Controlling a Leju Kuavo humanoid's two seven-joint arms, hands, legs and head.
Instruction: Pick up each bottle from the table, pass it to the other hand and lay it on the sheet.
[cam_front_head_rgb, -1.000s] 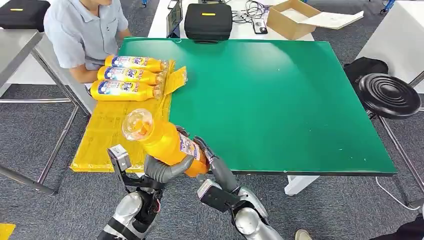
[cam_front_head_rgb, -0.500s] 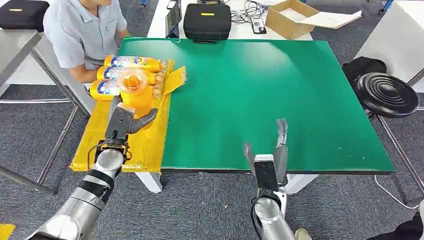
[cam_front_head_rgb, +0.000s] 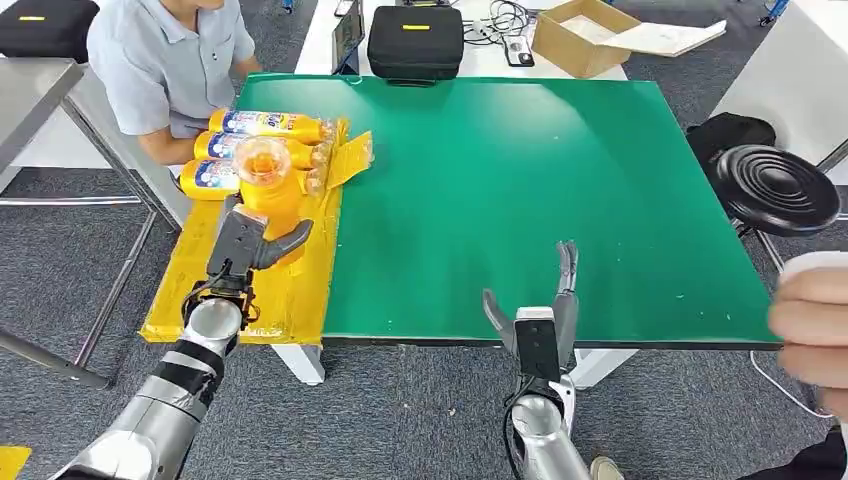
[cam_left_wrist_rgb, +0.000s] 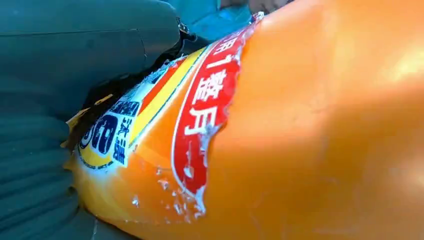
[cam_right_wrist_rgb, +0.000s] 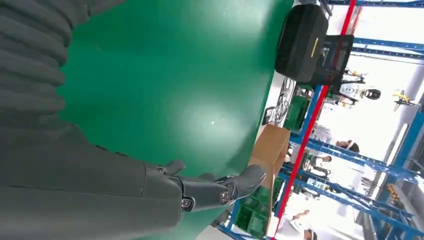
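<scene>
The left hand (cam_front_head_rgb: 252, 240) is clamped around an orange bottle (cam_front_head_rgb: 268, 185), which it holds over the yellow sheet (cam_front_head_rgb: 200, 290) at the left end of the worktop (cam_front_head_rgb: 520, 190). The bottle's clear, round cap faces the head camera. In the left wrist view its smooth, glossy plastic body (cam_left_wrist_rgb: 310, 130) carries a torn red, yellow and blue label, pressed against the ribbed grey cover of the hand (cam_left_wrist_rgb: 45, 125). Just beyond the held bottle three more bottles (cam_front_head_rgb: 262, 125) lie side by side on the sheet's far end, each orange with a blue-and-white label. A seated person in a light blue shirt (cam_front_head_rgb: 165, 60) is right behind them.

The right hand (cam_front_head_rgb: 535, 310) hangs at the near edge of the worktop, well apart from the sheet, its fingers spread and holding nothing. In the right wrist view its dark fingers (cam_right_wrist_rgb: 220, 187) reach out over the flat, shiny green surface.

At the far edge stand a black case (cam_front_head_rgb: 415, 42) and an open cardboard box (cam_front_head_rgb: 580, 35). A round black stool (cam_front_head_rgb: 778, 190) stands to the right, and a blurred person's hand (cam_front_head_rgb: 812, 325) enters at the right edge.
</scene>
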